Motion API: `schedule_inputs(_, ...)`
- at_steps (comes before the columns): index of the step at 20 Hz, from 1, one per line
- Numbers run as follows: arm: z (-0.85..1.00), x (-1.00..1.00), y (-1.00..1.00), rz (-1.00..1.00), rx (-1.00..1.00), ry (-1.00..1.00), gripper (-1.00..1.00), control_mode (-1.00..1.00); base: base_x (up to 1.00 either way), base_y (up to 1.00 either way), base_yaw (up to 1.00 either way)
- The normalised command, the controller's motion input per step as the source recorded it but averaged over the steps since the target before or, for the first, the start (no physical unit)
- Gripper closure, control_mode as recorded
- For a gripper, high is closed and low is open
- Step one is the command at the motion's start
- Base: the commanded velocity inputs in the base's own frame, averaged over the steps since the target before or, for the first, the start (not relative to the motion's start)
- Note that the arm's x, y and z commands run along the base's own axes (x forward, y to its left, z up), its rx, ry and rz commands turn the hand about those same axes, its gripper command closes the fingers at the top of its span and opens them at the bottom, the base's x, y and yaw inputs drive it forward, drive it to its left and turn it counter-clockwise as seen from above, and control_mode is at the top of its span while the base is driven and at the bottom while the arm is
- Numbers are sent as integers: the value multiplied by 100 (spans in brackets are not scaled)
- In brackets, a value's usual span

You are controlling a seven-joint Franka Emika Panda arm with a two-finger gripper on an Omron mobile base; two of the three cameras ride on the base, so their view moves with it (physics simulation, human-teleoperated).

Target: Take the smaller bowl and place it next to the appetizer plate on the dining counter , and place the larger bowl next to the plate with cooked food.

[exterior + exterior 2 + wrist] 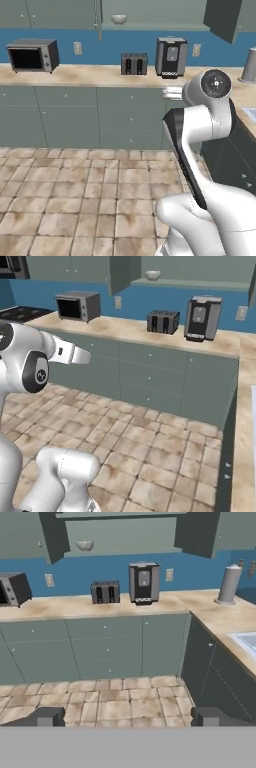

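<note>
Gripper (127,716) spread wide, empty; small round marbled bowl (119,19) on open cabinet shelf.

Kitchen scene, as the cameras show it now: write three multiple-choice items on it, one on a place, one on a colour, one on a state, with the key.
1. Where is the smaller bowl?
A. on the floor
B. in the open wall cabinet above the counter
C. on top of the microwave

2. What colour is the wall behind the counter?
A. blue
B. red
C. white

3. How does the claw stand?
A. shut on a bowl
B. shut, empty
C. open, empty

Key: 1 B, it sits on the shelf behind open doors; 2 A, a blue band runs above the toaster; 3 C, its fingertips stand far apart with only floor between.
</note>
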Motion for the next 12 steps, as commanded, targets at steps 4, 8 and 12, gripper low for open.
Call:
schedule_inputs(4,0,0,0,0,0,0,-100,100,100,-28,2)
schedule_inputs(8,0,0,0,0,0,0,-100,100,100,-26,2)
schedule_inputs(12,0,0,0,0,0,0,-100,100,100,-25,1)
